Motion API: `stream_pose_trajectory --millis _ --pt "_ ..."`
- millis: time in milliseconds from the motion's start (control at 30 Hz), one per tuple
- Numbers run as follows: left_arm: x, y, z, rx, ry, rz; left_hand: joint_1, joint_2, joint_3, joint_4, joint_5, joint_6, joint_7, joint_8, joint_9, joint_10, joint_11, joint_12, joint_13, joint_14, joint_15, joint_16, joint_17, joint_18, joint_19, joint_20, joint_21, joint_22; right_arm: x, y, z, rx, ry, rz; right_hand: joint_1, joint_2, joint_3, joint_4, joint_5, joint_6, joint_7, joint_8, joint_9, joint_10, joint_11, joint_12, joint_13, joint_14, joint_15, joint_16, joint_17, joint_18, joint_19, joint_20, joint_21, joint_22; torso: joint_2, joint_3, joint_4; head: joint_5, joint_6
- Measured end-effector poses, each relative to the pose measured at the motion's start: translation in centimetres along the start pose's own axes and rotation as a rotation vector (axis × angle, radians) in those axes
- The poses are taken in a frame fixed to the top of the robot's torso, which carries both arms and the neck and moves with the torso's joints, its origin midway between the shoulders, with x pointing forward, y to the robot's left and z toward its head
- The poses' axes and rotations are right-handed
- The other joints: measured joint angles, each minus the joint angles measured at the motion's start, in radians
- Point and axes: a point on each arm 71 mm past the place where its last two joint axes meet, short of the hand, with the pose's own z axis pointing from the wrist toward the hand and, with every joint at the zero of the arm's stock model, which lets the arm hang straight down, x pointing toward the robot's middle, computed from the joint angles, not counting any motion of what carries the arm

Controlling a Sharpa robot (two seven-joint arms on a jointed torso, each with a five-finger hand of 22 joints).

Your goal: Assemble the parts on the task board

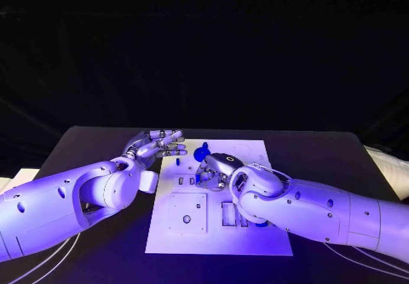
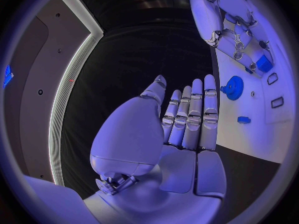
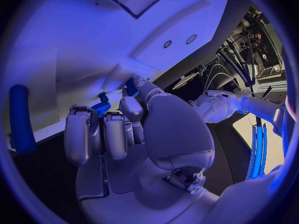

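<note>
We have the right hand [image 1: 215, 170] down on the middle of the task board [image 1: 220, 242], fingers curled in. In the right wrist view its fingertips [image 3: 132, 87] sit against a small blue part [image 3: 101, 105] at the board surface, so we read it as pinching that part, though the contact itself is partly hidden.

Left hand [image 1: 156, 144] is released: fingers straight and together, palm empty, hovering over the table [image 1: 85, 142] just off the board's left far corner.

Key relation: the blue gear [image 1: 201, 154] lies on the board between the two hands, just beyond the right hand's knuckles and to the right of the left fingertips. In the left wrist view the gear [image 2: 233, 87] sits just beside the left hand's fingertips [image 2: 209, 79], with a smaller blue part [image 2: 243, 119] nearer on the board.

We judge the left hand better placed for the gear, since it is free and unobstructed. The right hand is busy, and the gear lies behind its fingers.

A long blue piece [image 3: 20, 119] lies on the board by the right hand.
</note>
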Motion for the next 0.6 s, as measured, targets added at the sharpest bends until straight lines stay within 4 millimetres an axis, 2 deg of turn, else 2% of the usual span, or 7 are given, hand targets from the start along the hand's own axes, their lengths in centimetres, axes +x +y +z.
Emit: stream_pose_trajectory --millis 133,267,367,600 --pt "0.09 0.01 0.03 0.000 0.002 -0.001 0.000 0.000 0.000 0.000 0.000 0.000 0.000 0.000 0.000 0.000 0.000 0.000 0.000 0.000 0.000 0.000 0.000 0.000 0.000 0.000 0.000 0.000 0.03 0.05 0.00 0.000 0.005 -0.005 -0.008 -0.008 -0.001 -0.001 0.012 0.001 -0.001 -0.009 -0.004 -0.004 0.004 -0.007 -0.005 0.000 0.000 -0.004 0.000 0.000 0.000 0.000 0.000 -0.001 0.000 0.0000 0.0001 -0.001 0.000" --pt "0.12 0.02 0.04 -0.001 0.002 -0.001 0.000 0.000 0.003 -0.003 0.000 0.000 0.000 0.000 0.000 0.000 0.000 0.000 0.000 0.000 0.000 0.000 0.000 0.000 0.000 0.000 0.000 0.000 0.09 0.05 0.00 0.002 0.009 -0.009 -0.018 -0.018 -0.001 -0.001 0.016 -0.007 0.007 -0.013 -0.005 -0.004 0.003 -0.013 -0.008 0.000 0.000 -0.004 0.000 0.000 0.000 0.000 0.000 -0.003 0.000 0.0000 0.0002 0.000 -0.002" --pt "0.16 0.02 0.06 -0.001 0.003 -0.001 0.000 0.000 0.003 -0.003 0.000 0.000 0.000 0.000 0.000 0.000 0.000 0.000 0.000 0.000 0.000 0.000 0.000 0.000 0.000 0.000 0.000 0.000 0.09 0.05 0.01 0.003 0.009 -0.011 -0.018 -0.019 -0.001 -0.001 0.017 -0.008 0.007 -0.016 -0.007 -0.008 0.007 -0.013 -0.010 0.000 0.000 -0.004 0.000 0.000 0.000 0.000 -0.004 -0.004 0.000 0.0000 0.0004 0.001 -0.002" --pt "0.17 0.03 0.06 -0.001 0.003 -0.001 0.000 0.000 0.003 -0.003 0.000 0.000 0.000 0.000 0.000 0.000 0.000 0.000 0.000 0.000 0.000 0.000 0.001 0.000 0.000 0.000 0.000 0.000 0.14 0.10 0.02 0.006 0.007 -0.014 -0.039 -0.045 -0.009 0.007 0.025 -0.036 0.018 -0.035 -0.013 -0.027 0.015 -0.046 -0.031 0.004 0.004 -0.009 0.000 0.000 -0.004 0.004 -0.004 -0.009 0.000 -0.0005 0.0010 0.002 -0.004"
